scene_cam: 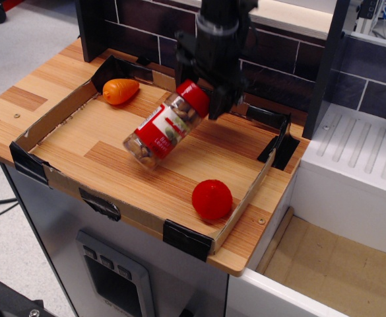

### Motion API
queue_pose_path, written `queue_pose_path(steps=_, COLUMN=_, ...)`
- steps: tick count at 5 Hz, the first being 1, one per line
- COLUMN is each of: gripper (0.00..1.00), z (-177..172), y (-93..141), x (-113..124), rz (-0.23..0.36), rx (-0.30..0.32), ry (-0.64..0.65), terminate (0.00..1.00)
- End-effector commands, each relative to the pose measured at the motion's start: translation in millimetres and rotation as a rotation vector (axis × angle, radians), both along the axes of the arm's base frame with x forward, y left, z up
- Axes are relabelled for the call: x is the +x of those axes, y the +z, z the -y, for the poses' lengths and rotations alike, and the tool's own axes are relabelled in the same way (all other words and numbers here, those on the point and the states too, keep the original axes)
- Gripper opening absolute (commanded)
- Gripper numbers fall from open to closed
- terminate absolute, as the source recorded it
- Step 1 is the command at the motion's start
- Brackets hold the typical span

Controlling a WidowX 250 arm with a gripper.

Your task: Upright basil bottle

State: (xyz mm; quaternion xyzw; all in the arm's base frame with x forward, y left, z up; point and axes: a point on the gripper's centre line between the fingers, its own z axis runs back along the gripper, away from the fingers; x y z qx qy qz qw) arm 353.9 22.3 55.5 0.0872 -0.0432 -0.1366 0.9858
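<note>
Your gripper clamps the red cap end of the basil bottle, holding it tilted above the wooden tray, base pointing down-left. An orange toy sits in the far corner; a red ball rests near the front edge.

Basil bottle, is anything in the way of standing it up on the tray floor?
Nothing visible. The gripper holds the basil bottle tilted by its cap; the wood below is bare, red ball and orange toy off aside.
</note>
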Motion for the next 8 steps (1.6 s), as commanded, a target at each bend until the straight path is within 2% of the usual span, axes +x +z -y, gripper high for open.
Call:
queue_pose_path(steps=1, gripper=0.00, z=-2, y=60, x=7, rz=0.111, rx=-0.051, ry=-0.015, terminate=0.00)
queue_pose_path(steps=3, gripper=0.00, z=-8, y=70, x=-2, rz=0.217, rx=-0.145, ry=-0.089, terminate=0.00)
queue_pose_path(steps=4, gripper=0.00, z=-6, y=60, x=-4, rz=0.217, rx=-0.102, ry=-0.091, terminate=0.00)
queue_pose_path(steps=5, gripper=1.00, z=-6, y=60, x=-1, rz=0.194, rx=-0.103, ry=-0.064, terminate=0.00)
queue_pose_path(steps=8, gripper=1.00, z=-2, y=69, x=4, rz=0.170, rx=-0.117, ry=-0.033, terminate=0.00)
